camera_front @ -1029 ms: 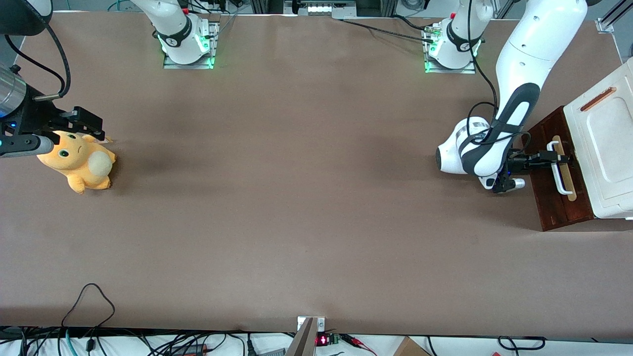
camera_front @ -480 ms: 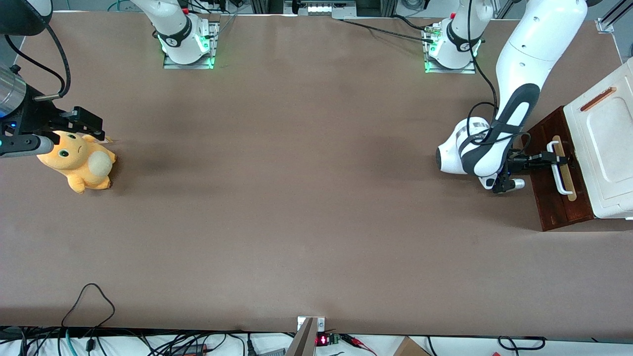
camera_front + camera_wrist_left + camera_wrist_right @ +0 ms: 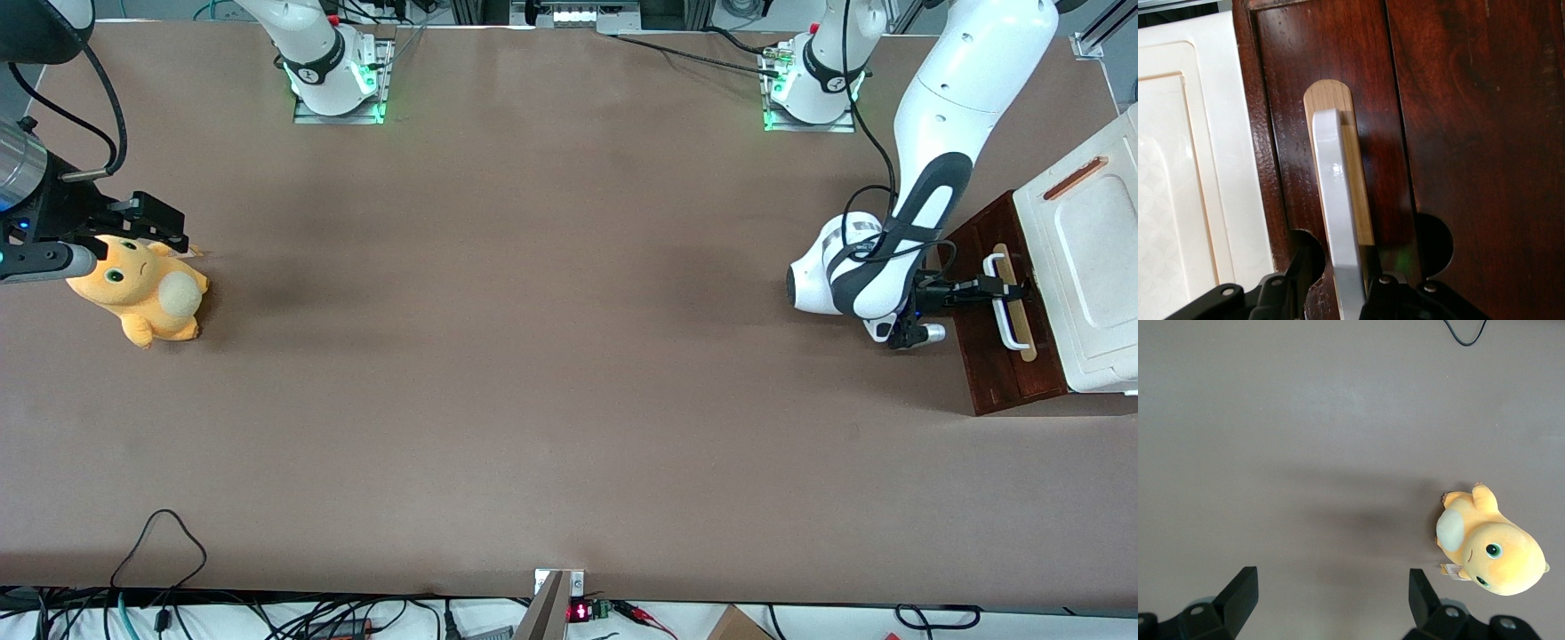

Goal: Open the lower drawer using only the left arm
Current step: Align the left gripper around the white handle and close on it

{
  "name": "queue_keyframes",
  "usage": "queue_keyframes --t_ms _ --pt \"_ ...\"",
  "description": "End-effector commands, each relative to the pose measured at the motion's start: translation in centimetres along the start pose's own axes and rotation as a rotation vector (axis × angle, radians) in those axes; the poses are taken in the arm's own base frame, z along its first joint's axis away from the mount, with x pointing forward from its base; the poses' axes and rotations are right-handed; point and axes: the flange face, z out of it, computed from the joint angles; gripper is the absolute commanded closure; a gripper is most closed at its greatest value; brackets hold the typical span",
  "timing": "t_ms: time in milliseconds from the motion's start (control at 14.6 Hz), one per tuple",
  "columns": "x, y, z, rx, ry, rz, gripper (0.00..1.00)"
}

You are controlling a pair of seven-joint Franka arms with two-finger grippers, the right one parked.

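Claw nearer lower drawer handle

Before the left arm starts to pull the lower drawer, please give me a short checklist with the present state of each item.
1. Black two-finger claw at the white U-shaped bar handle: ok.
2. One finger on each side of the bar: ok, seen in the wrist view.
3. Fingers pressed firmly on the bar: not yet.
4. Dark reddish-brown lower drawer front not yet pulled out: ok.
5. Brown table in front of the drawer free for pulling: ok.
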Motion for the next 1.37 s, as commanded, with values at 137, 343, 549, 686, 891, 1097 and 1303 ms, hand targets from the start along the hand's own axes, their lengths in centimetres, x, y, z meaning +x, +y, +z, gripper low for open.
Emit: queue_keyframes --t_ms 137,343,549,686,891,1097,1303 --pt "0.79 0.39 0.53 0.006 0.007 0.022 0.65" --pt "1.10 0.31 0.53 0.005 0.006 0.016 0.66" --pt "1.12 0.30 0.37 0.004 0.009 0.016 0.67" --pt "1.11 0.40 0.35 0.003 0.010 0.017 0.73" --pt "1.14 0.45 0.41 0.001 0.009 0.019 0.82" --pt "1.15 0.45 0.33 0.001 0.010 0.019 0.98" --pt "1.28 0.29 -0.39 -0.005 0.022 0.015 1.00"
